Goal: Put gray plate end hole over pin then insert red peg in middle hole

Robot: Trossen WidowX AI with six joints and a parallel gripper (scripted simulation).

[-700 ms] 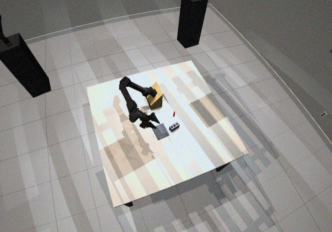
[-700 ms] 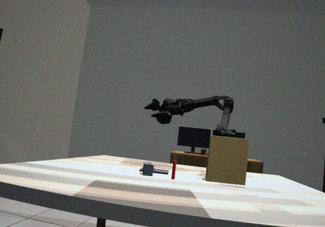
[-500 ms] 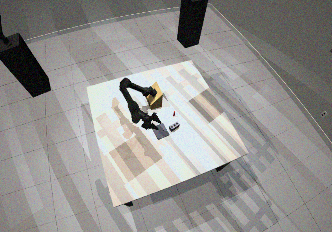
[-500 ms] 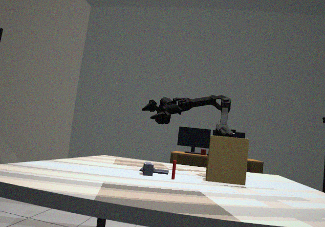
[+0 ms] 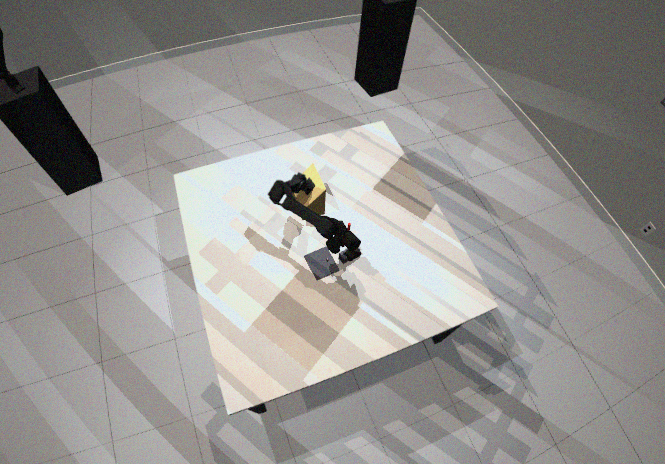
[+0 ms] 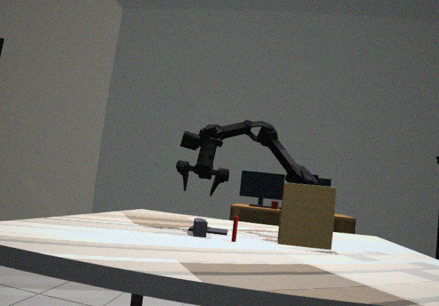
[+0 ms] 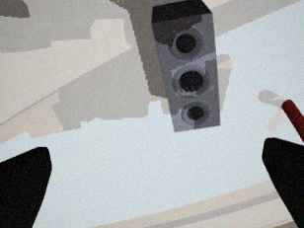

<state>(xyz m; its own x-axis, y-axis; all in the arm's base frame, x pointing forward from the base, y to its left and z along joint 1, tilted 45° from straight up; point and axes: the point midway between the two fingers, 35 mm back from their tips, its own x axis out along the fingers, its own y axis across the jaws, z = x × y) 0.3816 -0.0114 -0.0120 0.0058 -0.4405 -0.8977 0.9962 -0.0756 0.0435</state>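
Observation:
The gray plate [image 7: 187,66] [image 6: 199,227] is a thick block with three holes in a row, lying on the table. The dark flat base [image 5: 322,263] [image 6: 218,231] lies right beside it. The red peg [image 6: 234,228] [image 5: 348,225] [image 7: 295,117] stands upright on the table, a little apart from the plate. My gripper [image 6: 199,189] [image 5: 346,252] [image 7: 159,154] is open and empty. It points down and hangs well above the plate. In the top view the gripper hides the plate.
A tan box [image 6: 306,215] [image 5: 313,188] bears the arm's foot at the back of the table [image 5: 245,350] [image 6: 82,248]. Black pillars [image 5: 43,128] stand on the floor around the table.

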